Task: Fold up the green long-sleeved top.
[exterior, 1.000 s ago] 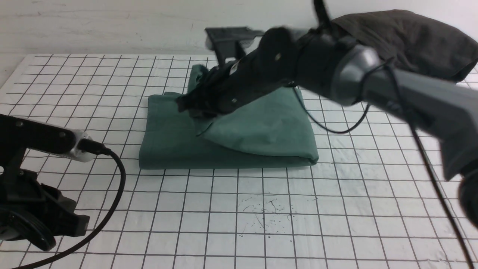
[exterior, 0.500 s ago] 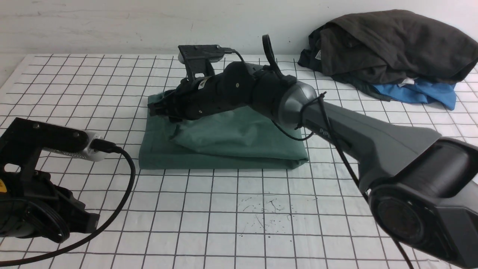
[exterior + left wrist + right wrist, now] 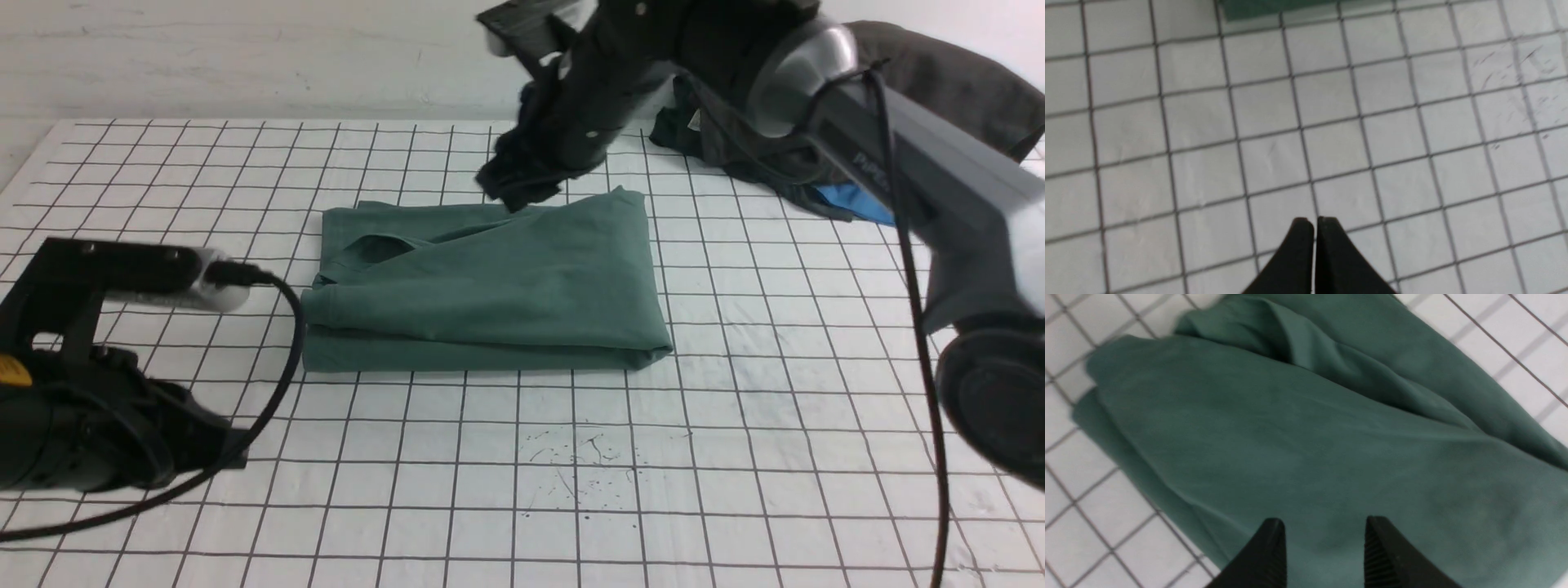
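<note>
The green long-sleeved top [image 3: 490, 282] lies folded into a rough rectangle on the gridded table, a loose flap folded over its top. It fills the right wrist view [image 3: 1306, 428], and its corner shows in the left wrist view [image 3: 1257, 8]. My right gripper [image 3: 518, 184] hangs open and empty above the top's far edge; in the right wrist view [image 3: 1323, 526] its jaws stand apart over the cloth. My left gripper [image 3: 1314, 222] is shut and empty over bare table near the front left; the front view shows its arm [image 3: 90, 408].
A dark grey-brown garment [image 3: 939, 90] lies heaped at the back right over a bright blue one [image 3: 853, 200]. Small dark scribbles [image 3: 580, 457] mark the table in front of the top. The white gridded table [image 3: 735, 457] ends at a wall behind.
My right gripper let go of the flap, which now lies flat on the top, and rose back toward the far right. My left arm shifted slightly.
</note>
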